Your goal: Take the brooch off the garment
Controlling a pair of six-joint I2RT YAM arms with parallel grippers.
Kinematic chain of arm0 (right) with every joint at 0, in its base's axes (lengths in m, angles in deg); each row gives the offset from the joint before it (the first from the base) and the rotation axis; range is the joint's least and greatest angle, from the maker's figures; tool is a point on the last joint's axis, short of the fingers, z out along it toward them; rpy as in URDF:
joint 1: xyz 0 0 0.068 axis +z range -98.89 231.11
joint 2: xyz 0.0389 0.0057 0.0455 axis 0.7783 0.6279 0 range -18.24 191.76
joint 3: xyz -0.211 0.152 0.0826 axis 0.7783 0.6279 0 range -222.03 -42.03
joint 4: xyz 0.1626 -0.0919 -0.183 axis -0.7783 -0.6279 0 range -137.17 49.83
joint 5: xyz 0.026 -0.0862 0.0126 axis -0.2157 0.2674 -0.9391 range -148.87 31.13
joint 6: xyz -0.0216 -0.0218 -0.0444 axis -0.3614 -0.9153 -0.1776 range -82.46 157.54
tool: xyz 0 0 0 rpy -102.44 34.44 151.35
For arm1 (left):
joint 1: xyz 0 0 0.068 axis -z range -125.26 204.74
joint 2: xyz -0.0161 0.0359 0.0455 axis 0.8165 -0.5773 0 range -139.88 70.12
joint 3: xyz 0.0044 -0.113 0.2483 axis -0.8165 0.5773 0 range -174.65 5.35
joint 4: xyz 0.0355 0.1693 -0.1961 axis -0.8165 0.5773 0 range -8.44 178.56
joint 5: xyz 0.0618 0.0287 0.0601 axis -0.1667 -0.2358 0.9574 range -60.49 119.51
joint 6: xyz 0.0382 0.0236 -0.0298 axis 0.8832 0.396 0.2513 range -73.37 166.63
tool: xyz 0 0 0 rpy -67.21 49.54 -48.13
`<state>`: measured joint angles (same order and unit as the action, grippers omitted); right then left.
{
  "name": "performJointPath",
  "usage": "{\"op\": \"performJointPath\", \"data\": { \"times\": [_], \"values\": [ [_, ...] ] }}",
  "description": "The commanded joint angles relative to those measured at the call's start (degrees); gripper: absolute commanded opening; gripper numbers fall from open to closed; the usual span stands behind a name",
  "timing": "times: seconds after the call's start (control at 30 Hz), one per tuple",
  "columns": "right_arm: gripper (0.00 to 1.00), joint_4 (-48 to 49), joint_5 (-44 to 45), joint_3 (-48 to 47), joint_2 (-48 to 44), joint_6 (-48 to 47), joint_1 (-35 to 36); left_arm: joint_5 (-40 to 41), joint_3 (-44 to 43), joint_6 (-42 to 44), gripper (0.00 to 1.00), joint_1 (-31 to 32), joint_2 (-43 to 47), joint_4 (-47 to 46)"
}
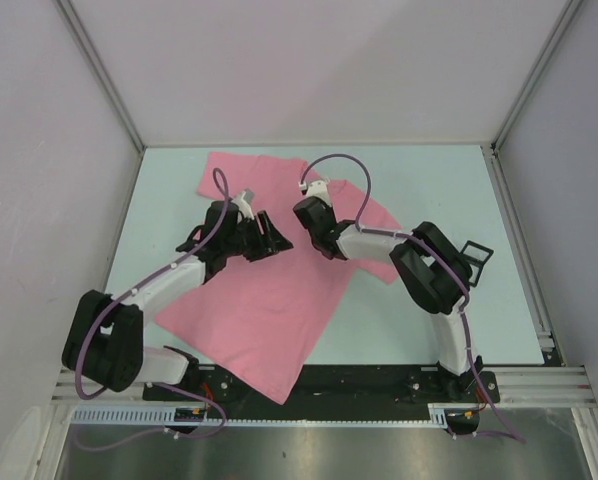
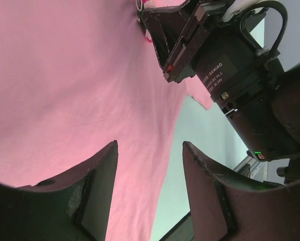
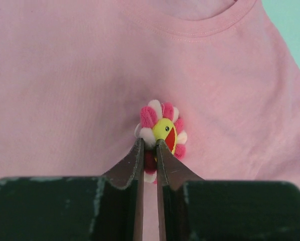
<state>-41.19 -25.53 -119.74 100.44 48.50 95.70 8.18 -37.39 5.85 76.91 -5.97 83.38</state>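
Right pincer (image 3: 149, 149) is clenched on the brooch (image 3: 162, 131), which sits against the garment (image 3: 64, 75) just below its collar, mid-table (image 1: 409, 300). Our left pincer (image 2: 150, 150) gapes over the cloth, grasping nothing. We judge the grasp made; pulling the brooch free remains.

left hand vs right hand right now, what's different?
The left hand stands open; the right hand is pinched nearly shut. The left hand holds nothing, with only the garment beneath it; the right hand grips the brooch at its lower edge. Shared: both sit over the pink garment, close together.
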Motion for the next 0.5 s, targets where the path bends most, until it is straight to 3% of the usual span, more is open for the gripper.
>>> {"op": "performJointPath", "data": {
  "times": [0.0, 0.23, 0.47],
  "values": [
    [0.10, -2.68, -2.93, 0.19, -2.04, 4.42, -1.00, -0.74, -4.28, -1.41, 0.58, 1.47, -2.47, -1.56],
    [0.07, -0.66, -8.29, 4.93, -5.29, 7.05, -3.20, -2.67, -7.00, -2.90, 0.53, 2.00, -8.19, -3.76],
    [0.10, 3.21, -12.42, 11.79, -9.77, 10.04, -6.18, -3.46, -8.67, -4.84, 0.50, 3.75, -13.90, -6.83]
  ]
}}
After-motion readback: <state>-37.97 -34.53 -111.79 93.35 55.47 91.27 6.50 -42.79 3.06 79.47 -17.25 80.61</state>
